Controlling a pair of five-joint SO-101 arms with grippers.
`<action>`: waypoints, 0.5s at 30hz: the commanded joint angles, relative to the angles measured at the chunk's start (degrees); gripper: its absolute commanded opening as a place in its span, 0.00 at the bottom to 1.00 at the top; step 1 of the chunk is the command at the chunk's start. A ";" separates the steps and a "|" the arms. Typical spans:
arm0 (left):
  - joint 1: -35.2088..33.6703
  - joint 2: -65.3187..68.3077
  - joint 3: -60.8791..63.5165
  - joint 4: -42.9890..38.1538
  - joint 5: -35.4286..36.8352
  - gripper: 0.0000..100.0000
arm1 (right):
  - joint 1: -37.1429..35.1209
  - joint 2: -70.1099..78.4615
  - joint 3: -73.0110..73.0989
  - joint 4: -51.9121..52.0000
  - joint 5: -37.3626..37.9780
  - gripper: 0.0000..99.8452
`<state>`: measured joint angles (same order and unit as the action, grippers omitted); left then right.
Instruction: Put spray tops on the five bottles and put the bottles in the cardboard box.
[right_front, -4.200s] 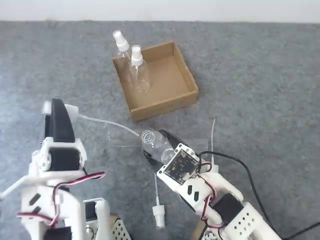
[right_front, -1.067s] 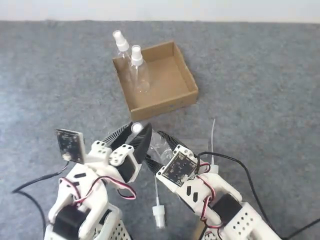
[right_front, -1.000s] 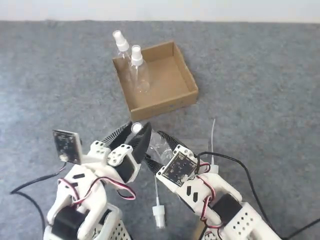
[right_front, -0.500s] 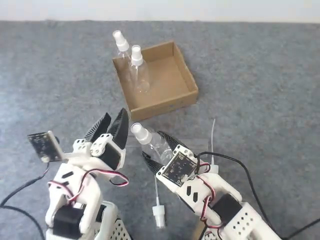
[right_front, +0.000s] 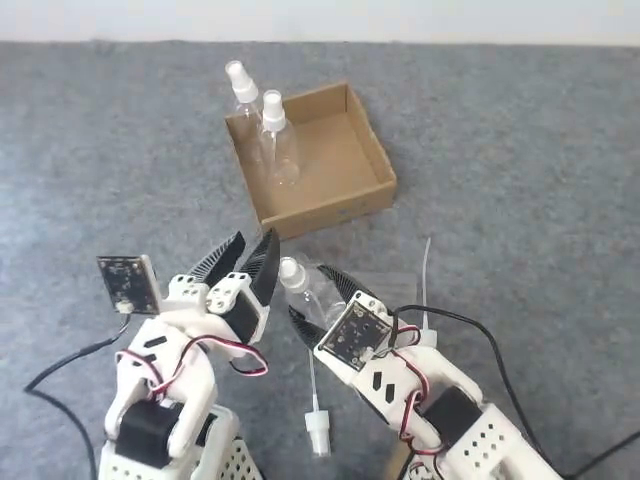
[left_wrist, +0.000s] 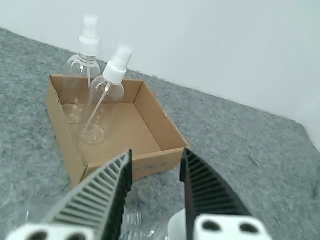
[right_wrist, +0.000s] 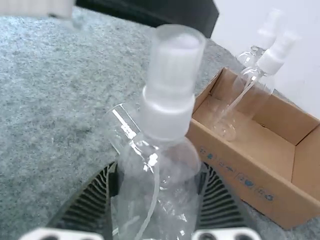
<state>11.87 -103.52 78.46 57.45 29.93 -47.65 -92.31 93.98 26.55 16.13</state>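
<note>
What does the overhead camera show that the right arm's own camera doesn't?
The overhead view adds a loose spray top lying on the carpet beside the right arm. The right wrist view adds a close look at the cap seated on the held bottle. Both share the right gripper shut on that bottle, the cardboard box and two capped bottles.
</note>
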 joint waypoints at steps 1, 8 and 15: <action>-0.62 -1.23 0.22 -1.49 -0.70 0.14 | 0.84 -1.45 -1.58 -1.54 -0.70 0.03; -7.91 -1.23 -1.63 -4.66 4.40 0.14 | 0.84 -1.45 -1.58 -1.36 -0.70 0.03; -8.79 -1.23 -1.80 -4.40 4.57 0.14 | 0.84 -1.45 -1.58 -1.80 -0.70 0.03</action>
<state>3.25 -103.52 79.16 54.37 33.63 -47.82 -92.48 93.71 26.29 16.13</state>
